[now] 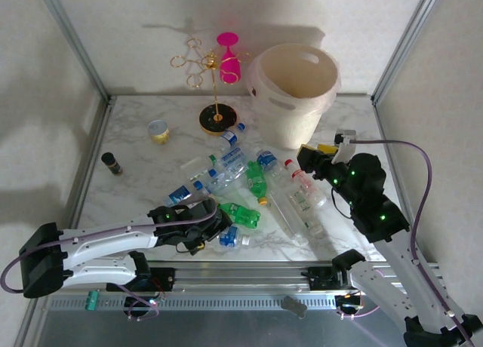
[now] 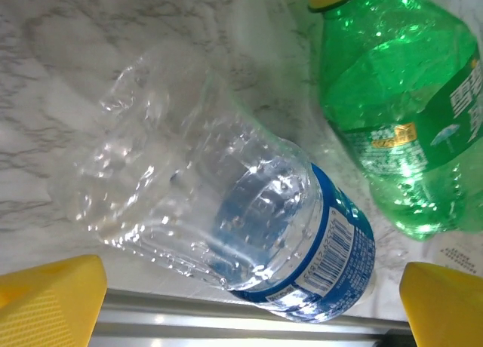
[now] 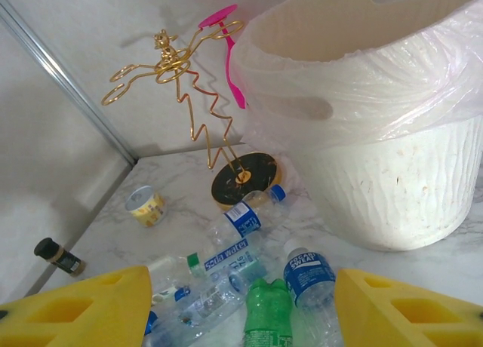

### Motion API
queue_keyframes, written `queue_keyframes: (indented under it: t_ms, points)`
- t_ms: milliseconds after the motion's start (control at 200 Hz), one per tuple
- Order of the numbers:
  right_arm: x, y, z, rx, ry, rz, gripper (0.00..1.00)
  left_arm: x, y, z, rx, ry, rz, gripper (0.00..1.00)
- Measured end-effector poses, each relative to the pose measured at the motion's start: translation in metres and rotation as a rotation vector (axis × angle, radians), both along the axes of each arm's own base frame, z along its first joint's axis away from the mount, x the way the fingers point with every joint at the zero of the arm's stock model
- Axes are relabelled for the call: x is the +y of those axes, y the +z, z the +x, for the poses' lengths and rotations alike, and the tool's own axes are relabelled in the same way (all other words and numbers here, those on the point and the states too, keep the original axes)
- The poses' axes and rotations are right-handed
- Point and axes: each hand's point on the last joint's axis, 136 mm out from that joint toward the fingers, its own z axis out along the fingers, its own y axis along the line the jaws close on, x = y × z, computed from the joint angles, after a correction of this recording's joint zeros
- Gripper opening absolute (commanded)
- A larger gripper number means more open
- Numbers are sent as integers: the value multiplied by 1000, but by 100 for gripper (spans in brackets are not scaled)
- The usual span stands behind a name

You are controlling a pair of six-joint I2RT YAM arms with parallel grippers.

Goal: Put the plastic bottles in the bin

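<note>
on table (image 1: 136, 192) — bottles (image 1: 257, 182) scattered, bin (image 1: 290, 124) beyond

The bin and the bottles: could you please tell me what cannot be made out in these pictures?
Bin floor, right wrist: hidden by its own wall.
Green bottle, left wrist: cut off by the top and right edges.
Dark vial, top external: label too small to read.

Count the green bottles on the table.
2: a mid-pile bottle and a near-edge bottle. Clear bottles could hide more.
</note>
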Motion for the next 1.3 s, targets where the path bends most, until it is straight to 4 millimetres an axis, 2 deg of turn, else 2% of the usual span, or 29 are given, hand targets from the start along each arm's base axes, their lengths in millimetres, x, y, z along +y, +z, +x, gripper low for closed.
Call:
queue_keyframes:
  t_ms: [240, 476, 596, 861, 1026, 1177, 1302]
  points:
    - [1, 0, -1, 1, 3, 0, 65, -8, -13, 11, 13, 64, -4, 97]
    - [0, -5, -1, 17, 2, -8, 65, 8, -16, 35, -21, 168, 27, 87]
    - [0, -7, -1, 27, 2, -13, 65, 20, -25, 48, -16, 220, 62, 82]
    - [-3, -15, 0, 55, -18, -29, 64, 31, -44, 59, 18, 262, 115, 69]
    - [-3, -16, 2, 74, -22, -31, 64, 30, -44, 67, 8, 276, 98, 60]
    - [-3, -14, 2, 81, -23, -34, 64, 29, -42, 69, 1, 267, 97, 58]
    - [-5, -12, 1, 88, -32, -41, 65, 21, -28, 78, -24, 236, 80, 58]
